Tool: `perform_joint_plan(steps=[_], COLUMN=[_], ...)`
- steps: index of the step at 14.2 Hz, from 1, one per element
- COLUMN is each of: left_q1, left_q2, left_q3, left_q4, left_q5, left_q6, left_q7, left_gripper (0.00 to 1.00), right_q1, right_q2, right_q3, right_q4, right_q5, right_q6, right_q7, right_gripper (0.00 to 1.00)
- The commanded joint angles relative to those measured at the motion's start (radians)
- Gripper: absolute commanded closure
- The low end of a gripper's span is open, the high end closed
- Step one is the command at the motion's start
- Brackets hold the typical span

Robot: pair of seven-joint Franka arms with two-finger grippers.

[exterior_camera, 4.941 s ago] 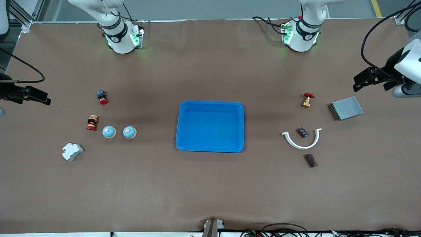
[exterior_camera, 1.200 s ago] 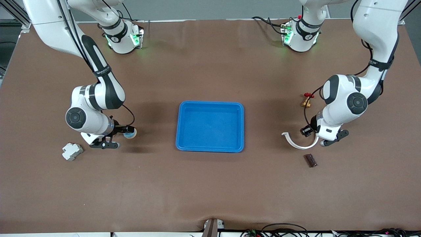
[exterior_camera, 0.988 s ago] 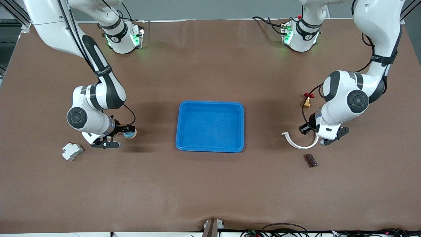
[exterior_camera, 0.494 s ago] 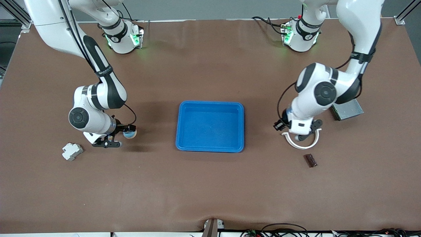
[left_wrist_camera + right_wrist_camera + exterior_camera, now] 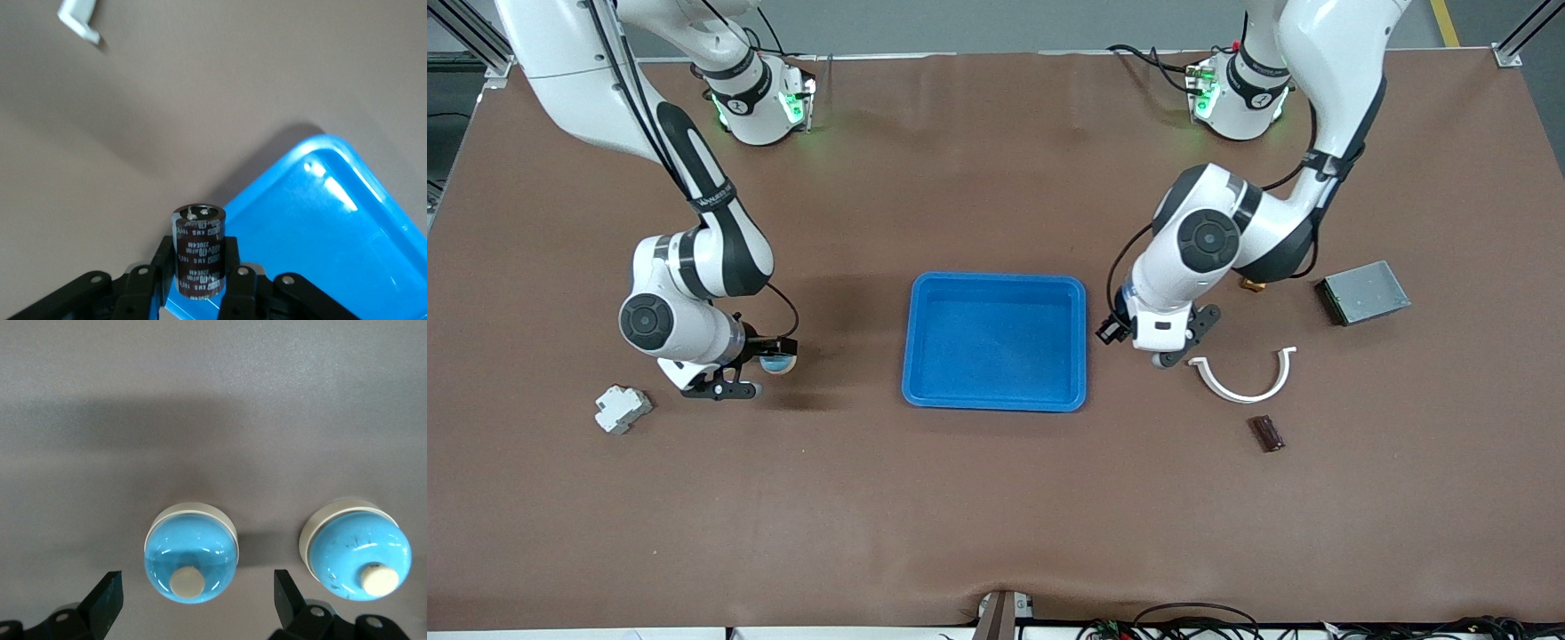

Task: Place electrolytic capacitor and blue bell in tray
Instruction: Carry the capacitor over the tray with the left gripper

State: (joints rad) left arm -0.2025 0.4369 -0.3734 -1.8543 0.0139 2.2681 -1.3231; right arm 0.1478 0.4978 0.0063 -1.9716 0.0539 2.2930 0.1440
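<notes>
Scanning my brown desk (image 5: 996, 498): left end effector (image 5: 200, 280) clamps the electrolytic capacitor (image 5: 199, 250) beside the tray (image 5: 996, 398) — right end effector (image 5: 197, 600) spread around a blue bell (image 5: 191, 561), shown clearly only by wrist views.

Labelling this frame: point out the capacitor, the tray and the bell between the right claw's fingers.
capacitor (image 5: 199, 257): left wrist view, printed sleeve.
tray (image 5: 996, 280): front view, rim nearest the bases.
blue bell (image 5: 191, 559): right wrist view, dome.

Tray (image 5: 996, 396) interior lies bare; second bell (image 5: 358, 557) crowds the first, seemingly.
</notes>
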Motion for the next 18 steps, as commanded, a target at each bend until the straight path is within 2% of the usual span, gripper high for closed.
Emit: perform_joint_plan(steps=[1, 5, 10, 12, 16, 17, 18], left_q1=[-0.037, -0.048, -0.107, -0.126, -0.159, -0.164, -0.167], left_q2=[0.020, 0.032, 0.103, 0.129, 0.184, 0.196, 0.206], left_q3=[0.005, 0.007, 0.013, 0.011, 0.013, 0.013, 0.013], left_q4=[0.038, 0.046, 0.098, 0.109, 0.124, 0.124, 0.124], left_q5=[0.000, 0.001, 0.004, 0.052, 0.116, 0.118, 0.118], left_q6=[-0.024, -0.024, -0.022, -0.018, -0.016, -0.016, -0.016], left_q7=[-0.059, -0.077, -0.180, -0.243, -0.352, -0.370, -0.376], left_gripper=[1.00, 1.00, 1.00, 1.00, 1.00, 1.00, 1.00], right_q1=[-0.001, 0.002, 0.007, 0.007, 0.009, 0.009, 0.009], right_q2=[0.044, 0.064, 0.076, 0.077, 0.077, 0.076, 0.076], right_q3=[0.004, 0.004, 0.004, 0.004, 0.004, 0.004, 0.004], right_q4=[0.043, 0.049, 0.046, 0.046, 0.046, 0.046, 0.048], right_q5=[0.004, 0.004, 0.004, 0.004, 0.004, 0.004, 0.004], right_q6=[0.002, 0.002, 0.010, 0.011, 0.010, 0.010, 0.010], right_q7=[0.002, 0.000, 0.000, 0.000, -0.009, -0.011, -0.011], right_gripper=[0.00, 0.00, 0.00, 0.00, 0.68, 0.82, 0.88])
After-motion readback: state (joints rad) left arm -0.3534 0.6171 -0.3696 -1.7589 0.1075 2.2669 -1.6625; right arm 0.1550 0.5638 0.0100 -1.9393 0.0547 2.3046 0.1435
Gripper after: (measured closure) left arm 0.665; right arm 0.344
